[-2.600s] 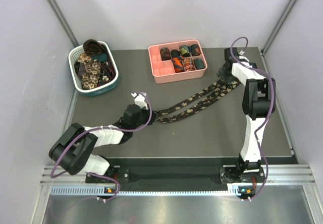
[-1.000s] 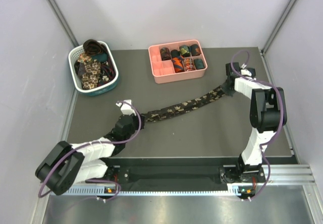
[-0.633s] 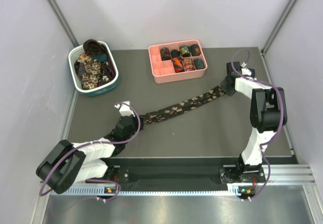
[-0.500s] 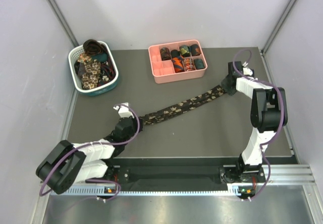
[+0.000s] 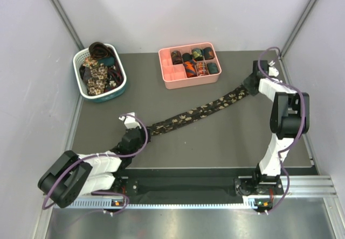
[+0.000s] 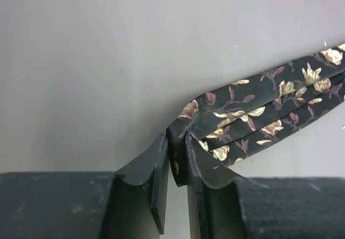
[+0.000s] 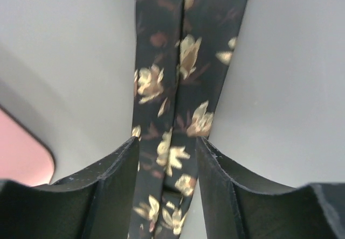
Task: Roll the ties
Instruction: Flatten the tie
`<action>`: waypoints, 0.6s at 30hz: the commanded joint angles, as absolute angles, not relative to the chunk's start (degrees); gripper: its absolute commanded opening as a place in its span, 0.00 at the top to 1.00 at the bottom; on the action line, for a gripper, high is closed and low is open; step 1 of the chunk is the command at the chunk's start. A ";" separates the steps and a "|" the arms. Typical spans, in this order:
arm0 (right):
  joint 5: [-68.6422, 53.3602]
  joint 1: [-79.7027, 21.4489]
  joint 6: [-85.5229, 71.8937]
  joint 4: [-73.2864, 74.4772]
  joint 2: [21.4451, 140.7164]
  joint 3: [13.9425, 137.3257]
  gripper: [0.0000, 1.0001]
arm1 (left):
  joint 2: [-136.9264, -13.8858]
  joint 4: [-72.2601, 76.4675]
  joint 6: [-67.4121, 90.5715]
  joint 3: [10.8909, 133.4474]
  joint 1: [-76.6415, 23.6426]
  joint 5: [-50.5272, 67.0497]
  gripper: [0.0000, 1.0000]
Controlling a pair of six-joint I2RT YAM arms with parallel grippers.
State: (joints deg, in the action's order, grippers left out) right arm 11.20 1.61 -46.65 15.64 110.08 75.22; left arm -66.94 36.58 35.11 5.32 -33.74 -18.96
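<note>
Two claws on one tie. Nearest, low on the left, the left claw is nearly closed and pinches the folded end of the dark floral tie, with the fabric bunched upright between the jaws. From there the tie lies doubled, its two layers together, flat on the grey tabletop, running diagonally up and right across the middle. At its far end, the right claw stands part open and straddles the strip. The cloth fills the gap edge to edge but looks flat and unpinched. Handling guess: light, limp, smooth cloth with no stiffness, so it should sag, twist or slide unless kept taut. The layers may creep apart while rolling. Best hold looks like the folded end already in the left claw, rolling from there while the far end is pinned or tensioned. There is open room on the bare tabletop both sides of the strip. The near edge is just behind the left claw, and the right claw sits near the right edge and wall, so there is little swing there. Farther back, the pink divided tray holds rolled ties with left compartments free. At far left, the slotted basket holds loose ties. Both are well apart from the strip.
</note>
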 commanded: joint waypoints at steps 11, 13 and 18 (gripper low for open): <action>12.92 2.72 -51.85 21.27 118.47 83.40 0.78 | -67.59 42.63 35.86 4.13 -33.75 -23.11 0.78; 12.57 3.07 -52.47 22.14 119.96 84.28 0.80 | -68.11 42.98 36.21 4.22 -33.75 -23.47 0.78; 9.50 5.01 -54.05 22.24 122.52 85.69 0.93 | -69.69 44.91 36.47 4.04 -33.66 -24.34 0.78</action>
State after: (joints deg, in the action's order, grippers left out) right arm 10.94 3.29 -52.29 20.78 119.07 84.07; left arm -68.71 39.75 36.05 4.58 -33.74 -22.20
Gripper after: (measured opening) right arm 0.092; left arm 0.220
